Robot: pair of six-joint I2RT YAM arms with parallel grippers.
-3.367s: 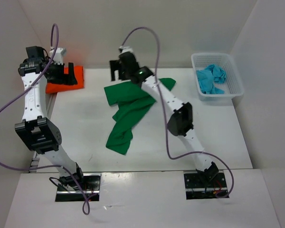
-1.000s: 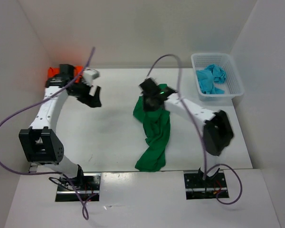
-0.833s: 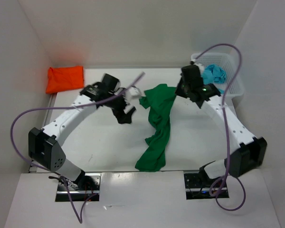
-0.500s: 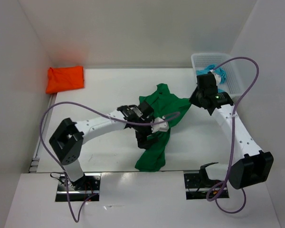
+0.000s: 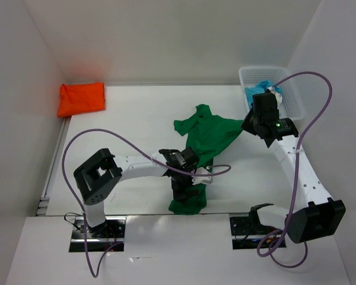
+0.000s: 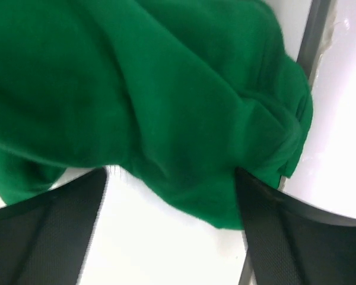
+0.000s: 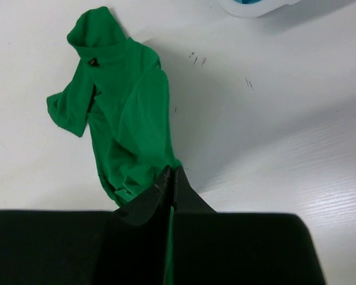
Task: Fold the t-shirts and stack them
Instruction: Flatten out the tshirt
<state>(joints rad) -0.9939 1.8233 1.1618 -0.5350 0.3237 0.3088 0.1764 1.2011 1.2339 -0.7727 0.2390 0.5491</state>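
Note:
The dark green t-shirt (image 5: 210, 133) lies crumpled in a long strip from near the back edge to the near edge. My right gripper (image 5: 249, 126) is shut on its right edge; in the right wrist view a sliver of green shows between the closed fingers of the gripper (image 7: 171, 172), with the shirt (image 7: 130, 119) trailing away beyond. My left gripper (image 5: 187, 189) is down at the shirt's near end, open, its fingers straddling a bunched fold (image 6: 166, 89). The orange t-shirt (image 5: 81, 98) lies folded at the back left. The turquoise t-shirt (image 5: 253, 92) sits crumpled in the basket, partly hidden by the right arm.
The white mesh basket (image 5: 296, 102) stands at the back right, just beyond my right gripper. White walls close the table on the left, back and right. The table's near edge and a dark slot (image 6: 311, 35) run right beside the shirt's near end.
My left arm swung from the back left across to the green shirt's near end, and its jaws have narrowed. My right gripper dragged the shirt's upper part to the right, toward the basket.

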